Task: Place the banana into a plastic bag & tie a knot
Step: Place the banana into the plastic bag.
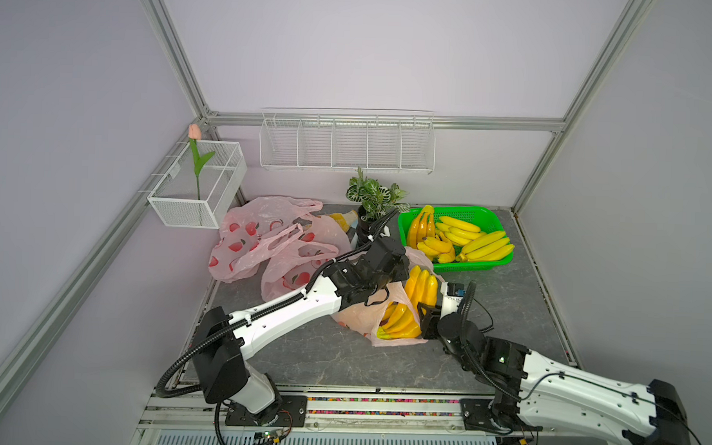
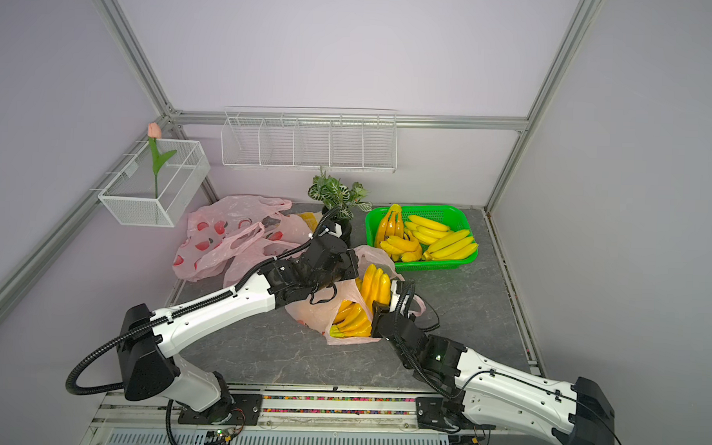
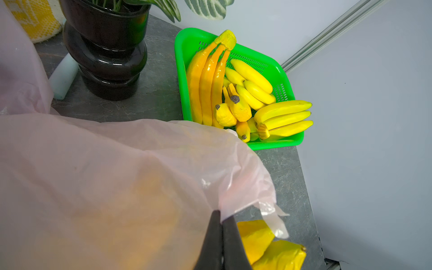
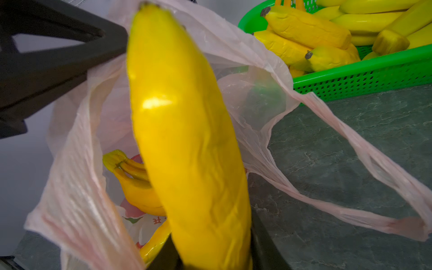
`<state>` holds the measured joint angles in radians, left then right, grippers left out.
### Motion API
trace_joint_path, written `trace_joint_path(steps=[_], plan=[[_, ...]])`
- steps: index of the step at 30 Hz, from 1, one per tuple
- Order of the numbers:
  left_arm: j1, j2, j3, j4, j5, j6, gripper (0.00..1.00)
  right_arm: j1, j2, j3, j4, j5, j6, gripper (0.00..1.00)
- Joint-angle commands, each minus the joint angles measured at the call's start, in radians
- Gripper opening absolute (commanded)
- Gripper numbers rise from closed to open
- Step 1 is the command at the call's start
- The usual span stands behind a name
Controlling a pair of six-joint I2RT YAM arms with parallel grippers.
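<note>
Clamped in the right gripper, near side: banana bunch, upright at the bag's open mouth!
Pinching the pink plastic bag by its far rim with the left gripper, jaws pressed together; second bunch already inside; green basket just beyond, far right.

You have bright, even, diffuse light in both top views, with soft shadows on the table. Just ahead of the right gripper the banana is blurred and carries a white glare patch; the plastic bag beside the left gripper is out of focus.
</note>
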<state>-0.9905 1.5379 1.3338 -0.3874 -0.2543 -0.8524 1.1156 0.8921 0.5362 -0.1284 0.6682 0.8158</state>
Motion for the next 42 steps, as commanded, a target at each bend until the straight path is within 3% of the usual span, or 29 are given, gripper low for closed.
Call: trace_joint_path(steps=[1,6,14,24,33,37,42], plan=[[0.001,0.005,0.02,0.031,0.023,0.007,0.0,0.006,0.039,-0.015,0.092,-0.044,0.009,0.21],[-0.01,-0.029,-0.032,0.099,0.085,0.031,0.0,-0.064,0.075,0.0,0.144,-0.131,0.014,0.21],[-0.046,-0.128,-0.097,0.111,0.056,0.049,0.0,-0.153,0.153,0.092,0.204,-0.228,-0.015,0.21],[-0.056,-0.2,-0.12,0.095,0.058,0.031,0.0,-0.238,0.217,0.141,0.22,-0.132,-0.114,0.21],[-0.054,-0.193,-0.109,0.09,0.07,0.027,0.0,-0.238,0.327,0.176,0.265,-0.073,-0.191,0.19],[-0.054,-0.188,-0.09,0.049,0.054,0.037,0.0,-0.249,0.323,0.183,0.265,0.021,-0.262,0.19],[-0.054,-0.199,-0.13,0.108,0.068,0.031,0.0,-0.26,0.317,0.178,0.314,-0.068,-0.221,0.2]])
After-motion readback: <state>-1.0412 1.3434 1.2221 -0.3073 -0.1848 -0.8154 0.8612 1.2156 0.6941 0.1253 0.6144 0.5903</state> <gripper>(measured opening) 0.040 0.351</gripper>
